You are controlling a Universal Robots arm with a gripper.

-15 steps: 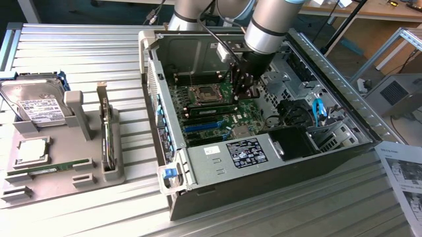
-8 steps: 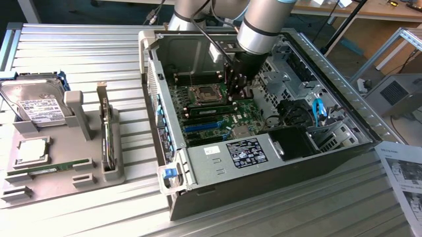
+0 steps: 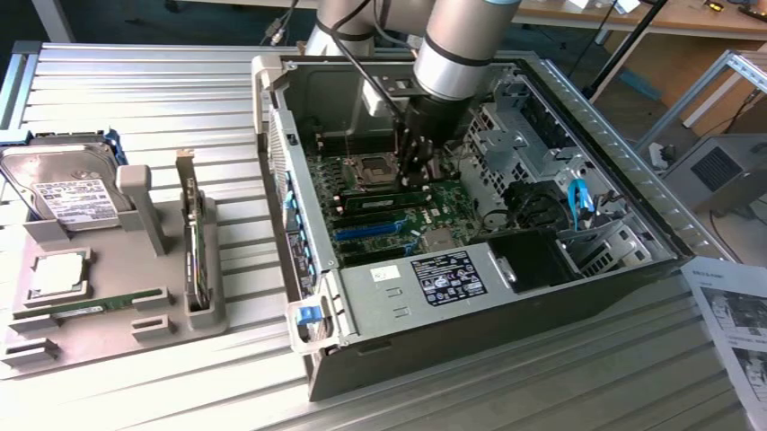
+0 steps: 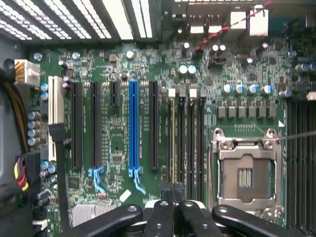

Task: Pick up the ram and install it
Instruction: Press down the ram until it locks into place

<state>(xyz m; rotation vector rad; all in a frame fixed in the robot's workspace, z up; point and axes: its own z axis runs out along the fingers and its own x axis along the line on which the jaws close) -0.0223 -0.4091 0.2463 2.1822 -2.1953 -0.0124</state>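
The ram (image 3: 383, 192) is a thin green stick standing on edge in a memory slot of the motherboard (image 3: 396, 220), inside the open computer case. In the wrist view the ram (image 4: 171, 138) shows edge-on in the slot nearest the long black card slots. My gripper (image 3: 418, 172) reaches down into the case with its black fingers (image 4: 160, 217) shut together. In the wrist view the gripper (image 4: 173, 193) sits directly over one end of the stick. I cannot tell whether it touches it. Nothing shows between the fingers.
A bare processor socket (image 4: 244, 173) lies beside the memory slots. The case walls (image 3: 273, 153) and drive cage (image 3: 515, 135) close in around the arm. In the exterior view's left, a grey tray (image 3: 108, 269) holds a hard drive (image 3: 66, 189), a square silver chip (image 3: 57, 272) and a twin green stick (image 3: 90, 306).
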